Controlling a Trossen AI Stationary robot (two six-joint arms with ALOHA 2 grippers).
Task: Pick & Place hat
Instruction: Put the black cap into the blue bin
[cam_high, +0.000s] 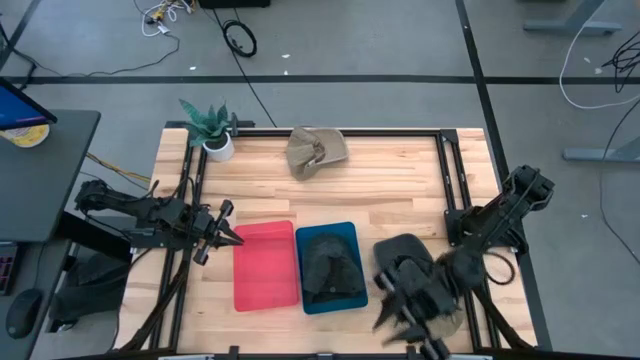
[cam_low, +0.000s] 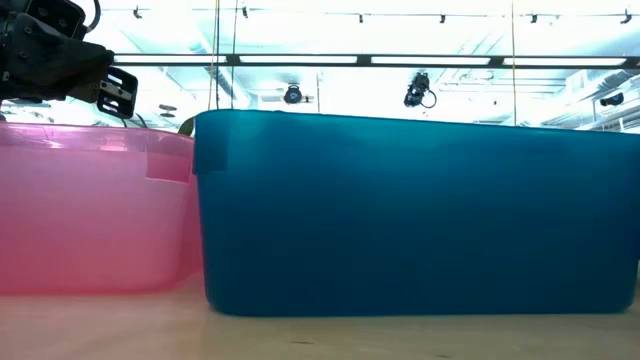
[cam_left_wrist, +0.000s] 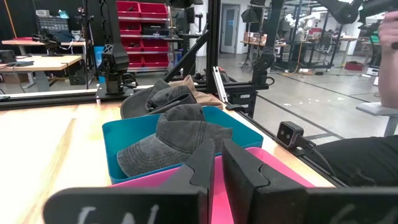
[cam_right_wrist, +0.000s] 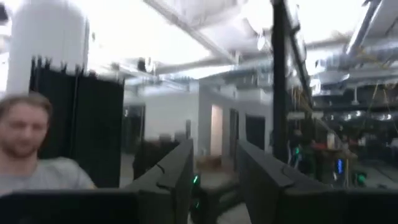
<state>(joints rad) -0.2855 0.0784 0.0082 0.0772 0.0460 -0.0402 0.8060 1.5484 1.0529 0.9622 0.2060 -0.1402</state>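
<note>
Dark grey hat (cam_high: 332, 266) in blue bin (cam_high: 308, 240) at lower centre, pink bin (cam_high: 265, 266) beside it, tan hat (cam_high: 316, 150) upper centre, left gripper (cam_high: 228, 232) clenched empty, right gripper (cam_high: 410, 322) parted, empty, lower right.

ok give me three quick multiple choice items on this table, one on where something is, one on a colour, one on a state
1. Where is the dark grey cap?
A. in the blue bin
B. in the pink bin
C. beside the potted plant

2. What colour is the bin nearest the left gripper?
A. green
B. pink
C. white

3. What does the pink bin hold?
A. two caps
B. a plant
C. nothing visible

Answers:
1 A: the cap fills the blue bin in the high view.
2 B: the fingertips point at the pink bin's edge.
3 C: its floor shows bare from above.
</note>
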